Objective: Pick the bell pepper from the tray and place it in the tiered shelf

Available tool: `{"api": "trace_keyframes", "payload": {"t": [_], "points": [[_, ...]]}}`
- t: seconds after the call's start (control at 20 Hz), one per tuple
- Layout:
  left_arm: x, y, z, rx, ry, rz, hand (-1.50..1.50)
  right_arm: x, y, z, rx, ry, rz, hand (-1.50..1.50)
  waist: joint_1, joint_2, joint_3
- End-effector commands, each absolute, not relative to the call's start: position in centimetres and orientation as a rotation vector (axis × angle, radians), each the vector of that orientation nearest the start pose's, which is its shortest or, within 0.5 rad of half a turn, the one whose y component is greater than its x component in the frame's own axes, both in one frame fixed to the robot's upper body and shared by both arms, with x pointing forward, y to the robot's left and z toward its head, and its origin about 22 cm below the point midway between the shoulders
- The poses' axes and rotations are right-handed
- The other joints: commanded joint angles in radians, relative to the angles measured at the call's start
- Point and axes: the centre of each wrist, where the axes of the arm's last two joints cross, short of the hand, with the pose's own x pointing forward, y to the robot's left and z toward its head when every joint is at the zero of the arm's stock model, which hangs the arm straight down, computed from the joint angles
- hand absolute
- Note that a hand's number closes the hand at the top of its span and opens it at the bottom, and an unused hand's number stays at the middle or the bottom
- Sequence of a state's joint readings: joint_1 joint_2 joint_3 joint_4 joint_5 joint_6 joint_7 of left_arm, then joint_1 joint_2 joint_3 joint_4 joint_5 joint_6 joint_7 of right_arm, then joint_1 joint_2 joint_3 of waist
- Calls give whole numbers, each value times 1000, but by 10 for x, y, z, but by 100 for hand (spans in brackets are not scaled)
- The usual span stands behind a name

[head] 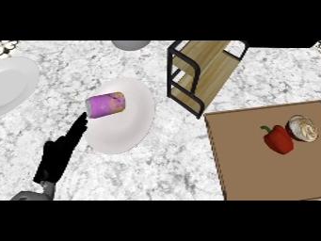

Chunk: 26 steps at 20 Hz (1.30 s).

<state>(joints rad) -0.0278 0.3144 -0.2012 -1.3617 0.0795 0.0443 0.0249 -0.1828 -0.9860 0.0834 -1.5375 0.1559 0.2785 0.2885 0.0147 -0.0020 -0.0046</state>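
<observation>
A red bell pepper (279, 139) with a green stem lies on the brown tray (260, 174) at the right, next to a cream-topped cupcake (304, 128). The tiered shelf (199, 70), black frame with wooden boards, stands behind the tray at the upper middle. My left hand (59, 157) is at the lower left with straight fingers pointing up towards a white plate (121, 132); its fingertips reach the plate's left rim. It holds nothing. The right hand does not show.
A purple and orange can lies on the white plate in the middle. Another white plate (3, 87) sits at the far left. A grey round object (129, 44) shows at the top edge. The counter is marble.
</observation>
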Motion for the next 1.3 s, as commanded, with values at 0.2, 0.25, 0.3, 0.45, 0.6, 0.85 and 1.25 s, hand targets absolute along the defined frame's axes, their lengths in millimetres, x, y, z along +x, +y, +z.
{"api": "trace_keyframes", "payload": {"t": [0.2, 0.25, 0.3, 0.45, 0.6, 0.85, 1.25], "points": [[236, 261, -42, 89, -1300, -293, 0, 293, -287, 144, -965, -922, 1068, -150, 4, 4, 4], [246, 267, -33, 100, -1317, -305, 0, 285, -273, 138, -952, -937, 1079, -150, -4, 3, 4], [236, 274, -35, 99, -1305, -279, 0, 294, -284, 134, -913, -894, 1086, -150, -5, 3, 4], [250, 262, -25, 109, -1302, -297, 0, 297, -266, 114, -895, -807, 1102, -150, -7, 3, 4], [239, 276, -38, 113, -1306, -274, 0, 286, -263, 114, -919, -738, 1078, -150, -14, 1, 4], [244, 267, -14, 114, -1308, -289, 0, 291, -256, 105, -920, -680, 1073, -150, -12, 1, 5], [233, 291, -44, 113, -1300, -298, 0, 287, -254, 80, -1043, -643, 1092, -150, -14, 2, 4]]}}
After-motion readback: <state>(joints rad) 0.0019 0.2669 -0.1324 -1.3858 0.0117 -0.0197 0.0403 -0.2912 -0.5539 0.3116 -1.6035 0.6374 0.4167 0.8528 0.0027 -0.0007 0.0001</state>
